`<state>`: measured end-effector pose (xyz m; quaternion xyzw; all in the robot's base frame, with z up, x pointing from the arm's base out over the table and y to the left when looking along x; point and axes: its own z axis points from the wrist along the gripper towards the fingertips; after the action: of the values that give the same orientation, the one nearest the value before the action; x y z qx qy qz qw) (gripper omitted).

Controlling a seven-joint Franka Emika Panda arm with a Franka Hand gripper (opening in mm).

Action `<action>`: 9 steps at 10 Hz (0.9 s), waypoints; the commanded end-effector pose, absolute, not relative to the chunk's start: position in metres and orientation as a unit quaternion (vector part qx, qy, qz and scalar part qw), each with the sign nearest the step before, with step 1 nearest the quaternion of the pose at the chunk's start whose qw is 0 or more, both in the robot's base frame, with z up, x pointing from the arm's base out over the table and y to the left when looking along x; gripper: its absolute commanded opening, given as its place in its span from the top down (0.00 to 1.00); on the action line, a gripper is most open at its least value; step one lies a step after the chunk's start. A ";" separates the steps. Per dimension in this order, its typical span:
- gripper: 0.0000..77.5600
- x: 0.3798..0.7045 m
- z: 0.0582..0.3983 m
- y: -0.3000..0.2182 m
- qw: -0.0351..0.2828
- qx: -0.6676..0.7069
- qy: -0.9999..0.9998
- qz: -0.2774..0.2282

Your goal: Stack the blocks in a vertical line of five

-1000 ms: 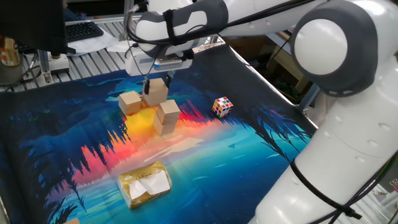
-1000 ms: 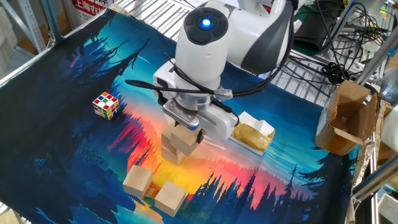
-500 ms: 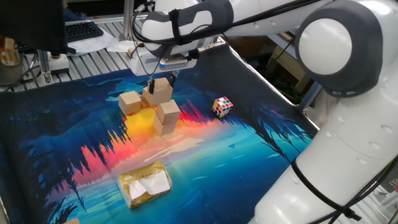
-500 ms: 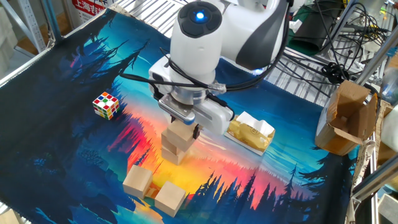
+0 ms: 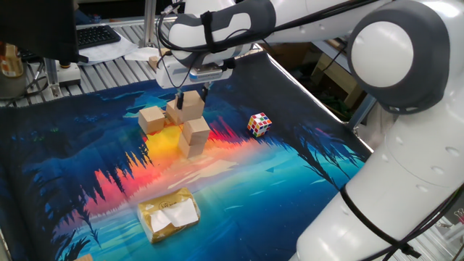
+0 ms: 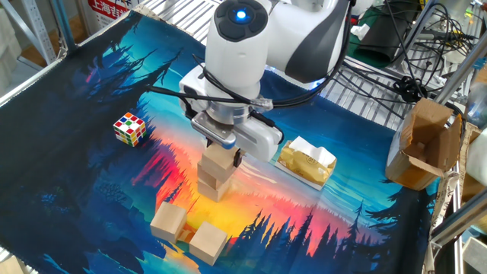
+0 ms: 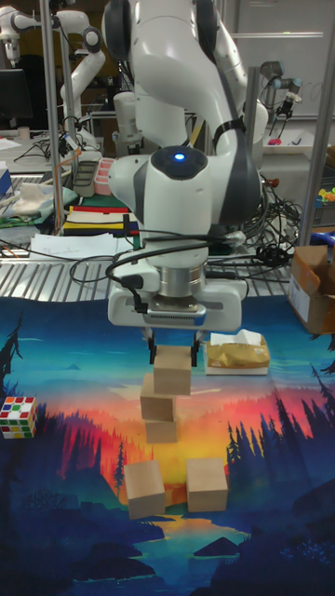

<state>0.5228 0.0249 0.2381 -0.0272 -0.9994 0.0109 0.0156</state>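
Gripper point(image 7: 173, 358): clamped on a block point(image 7: 172, 369), now shifted slightly sideways, above the two stacked blocks point(image 7: 159, 408).
Loose blocks point(image 7: 207, 483): two, unmoved, on the mat point(image 7: 279, 521) near the stack.

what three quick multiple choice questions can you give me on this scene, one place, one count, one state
1. The held block is: A over the stack B beside the cube C on the packet
2. Count of loose blocks on the mat: A one B two C four
3. The gripper is: A open B shut on the held block C shut on the packet
Answers: 1 A, it hangs above two stacked blocks; 2 B, two lie side by side apart from the stack; 3 B, its fingers clamp the block's sides.
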 end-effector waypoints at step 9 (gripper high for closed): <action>0.98 0.523 0.240 0.025 0.015 -0.063 -0.998 0.022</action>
<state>0.5221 0.0249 0.2375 -0.0493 -0.9985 0.0191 0.0158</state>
